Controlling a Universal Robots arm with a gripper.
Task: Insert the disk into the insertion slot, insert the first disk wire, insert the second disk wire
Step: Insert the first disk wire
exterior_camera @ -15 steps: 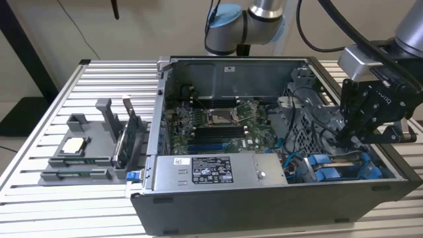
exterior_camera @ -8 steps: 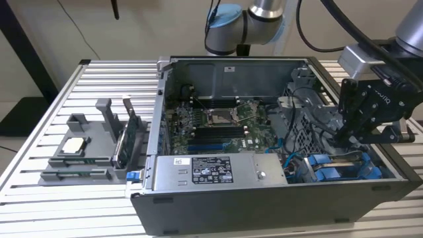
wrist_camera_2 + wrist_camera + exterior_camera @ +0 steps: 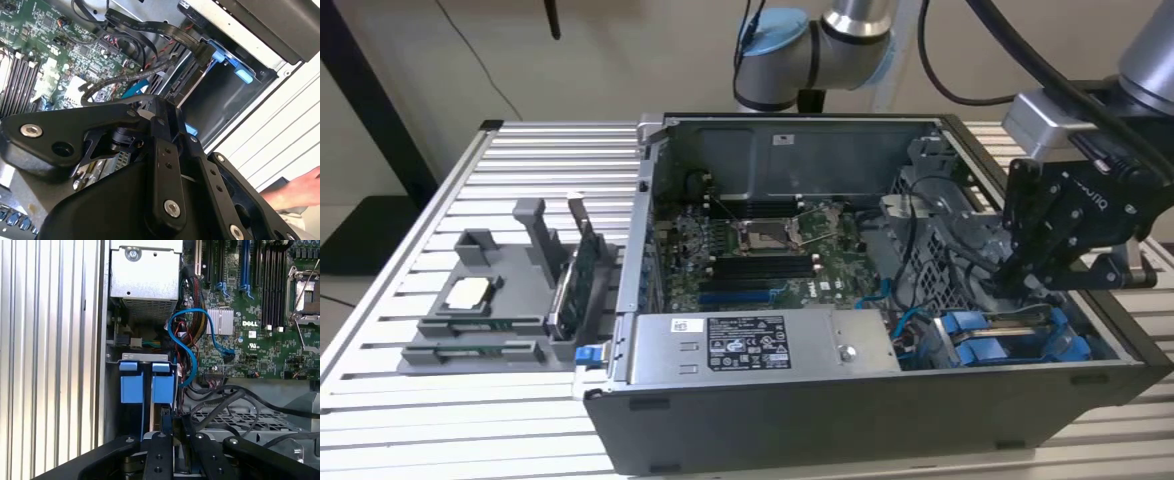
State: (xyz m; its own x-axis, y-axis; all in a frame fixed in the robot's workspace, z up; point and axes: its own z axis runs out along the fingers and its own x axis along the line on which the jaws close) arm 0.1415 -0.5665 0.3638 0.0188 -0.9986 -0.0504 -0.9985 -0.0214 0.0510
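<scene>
**Hovering at the drive bay, claw low behind the disk**

The disk (image 3: 1014, 320) seemed to stand on edge in the insertion slot (image 3: 970, 340), showing as a pale strip between bright blue plastic pieces. How deep it sat could not be told. With the middle of the open computer case (image 3: 854, 425) as the dial's centre in the exterior view, that bay lay at about four o'clock. The edge-up stance probably suited the narrow bay, which looked only about as wide as the disk.

The gripper (image 3: 1041, 292) hung just behind that strip, reaching in from about two o'clock, its black body just above the blue fittings (image 3: 133, 385). The claw was nearly closed, most likely gripping something.

Beside the bay a blue cable (image 3: 186, 347) looped and black cables (image 3: 145, 30) draped, likely left slack there so they could reach the disk's end. The motherboard (image 3: 761, 250) lay from the centre toward ten o'clock, and the grey power-supply box (image 3: 747, 340) sat at seven o'clock. The case lay on its side with its open face up, presumably to give access from above. Out at nine o'clock on the slatted table (image 3: 520, 160), a grey holder (image 3: 494, 305) kept spare parts upright. A person's hand (image 3: 300, 190) showed in the second wrist view, outside the case.
</scene>
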